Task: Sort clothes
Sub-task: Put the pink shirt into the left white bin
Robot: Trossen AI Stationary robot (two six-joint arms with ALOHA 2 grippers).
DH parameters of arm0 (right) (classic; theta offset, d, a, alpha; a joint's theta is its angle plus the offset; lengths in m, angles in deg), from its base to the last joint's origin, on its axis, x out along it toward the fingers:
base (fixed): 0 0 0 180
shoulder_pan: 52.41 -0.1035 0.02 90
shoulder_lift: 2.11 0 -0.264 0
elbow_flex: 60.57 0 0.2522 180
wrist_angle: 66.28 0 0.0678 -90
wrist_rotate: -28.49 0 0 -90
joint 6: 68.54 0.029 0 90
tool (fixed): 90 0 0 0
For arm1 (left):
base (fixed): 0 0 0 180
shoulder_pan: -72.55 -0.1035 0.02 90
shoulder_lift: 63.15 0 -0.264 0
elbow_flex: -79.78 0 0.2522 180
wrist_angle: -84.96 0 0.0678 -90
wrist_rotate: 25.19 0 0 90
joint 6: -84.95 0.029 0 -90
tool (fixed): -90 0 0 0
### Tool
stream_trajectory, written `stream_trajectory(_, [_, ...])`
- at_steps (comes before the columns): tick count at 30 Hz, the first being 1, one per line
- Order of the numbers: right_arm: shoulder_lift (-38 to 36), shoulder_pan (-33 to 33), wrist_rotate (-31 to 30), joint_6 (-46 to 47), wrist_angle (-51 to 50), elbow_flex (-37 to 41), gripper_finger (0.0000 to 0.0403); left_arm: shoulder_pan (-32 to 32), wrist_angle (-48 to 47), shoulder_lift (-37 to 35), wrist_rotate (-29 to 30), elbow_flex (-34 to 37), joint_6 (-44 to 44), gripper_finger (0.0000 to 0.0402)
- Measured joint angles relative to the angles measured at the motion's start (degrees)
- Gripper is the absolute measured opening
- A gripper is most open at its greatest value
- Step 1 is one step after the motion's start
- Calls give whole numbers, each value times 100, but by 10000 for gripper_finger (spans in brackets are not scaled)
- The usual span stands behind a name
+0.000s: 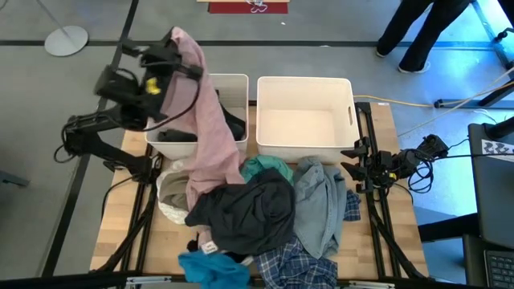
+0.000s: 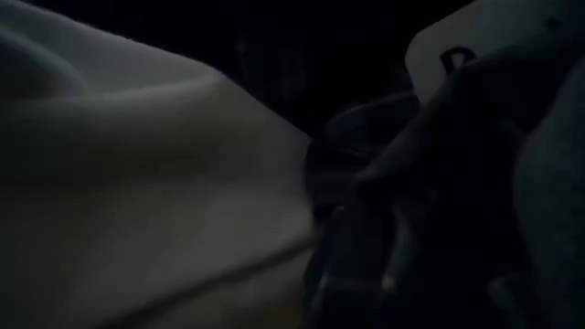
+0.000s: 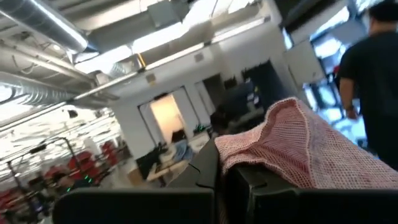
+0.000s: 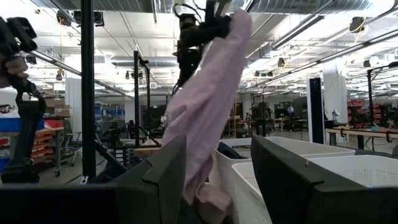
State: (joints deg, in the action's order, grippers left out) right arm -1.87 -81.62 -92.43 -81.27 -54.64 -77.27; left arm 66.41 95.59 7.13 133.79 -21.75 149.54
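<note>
My left gripper (image 1: 175, 56) is raised high over the left white bin (image 1: 234, 84), shut on a pink garment (image 1: 210, 120). The right wrist view shows the same garment (image 4: 211, 106) hanging long from it. More clothes lie heaped on the table's near half: a black one (image 1: 241, 213), a teal one (image 1: 265, 167), a denim one (image 1: 321, 205), a plaid one (image 1: 293, 269) and a beige-white one (image 1: 173, 197). My right gripper (image 1: 353, 160) waits at the table's right edge. It is open (image 4: 217, 186) with nothing between its fingers. My left gripper pinches the pink garment at its upper end (image 3: 249, 155), coming roughly level from the table's left. Cloth bunches over the fingers (image 3: 286, 193), hiding how many layers are caught. The garment hangs slack and slanting across the left bin, and its lower end (image 1: 201, 189) rests on the heap.
The left bin holds dark garments (image 1: 181, 135). A second white bin (image 1: 305, 120) stands to its right. Cloth right against the lens (image 2: 137, 183) blocks the low view. A person (image 1: 418, 32) stands beyond the table's far right corner.
</note>
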Motion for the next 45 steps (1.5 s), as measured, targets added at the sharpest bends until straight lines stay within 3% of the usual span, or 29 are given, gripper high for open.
stream_trajectory(7, [-2,0,0,1,-52,0,182,-876,-2453,9,-194,306,-2390,4])
stream_trajectory(13, [-2,-1,-2,0,-46,0,182,-1340,-4564,7,-1421,306,-4517,13])
stream_trajectory(19, [-2,0,-11,2,-36,0,182,-1858,-6009,7,-2591,306,-5994,91])
stream_trajectory(24, [-1,0,-13,2,-87,0,182,-1996,-7312,8,-3461,22,-6578,155])
stream_trajectory(29, [1,-1,-15,2,-132,0,182,-1425,-7386,-193,-3743,-215,-6614,177])
stream_trajectory(32, [0,-2,-15,2,-132,0,182,-844,-7313,-284,-4334,-249,-6698,177])
stream_trajectory(35, [-1,0,-17,2,-138,0,182,-111,-7464,-253,-4472,-225,-6899,171])
stream_trajectory(45, [-1,-2,-15,178,-244,0,182,2228,-9105,150,-4413,-81,-9029,152])
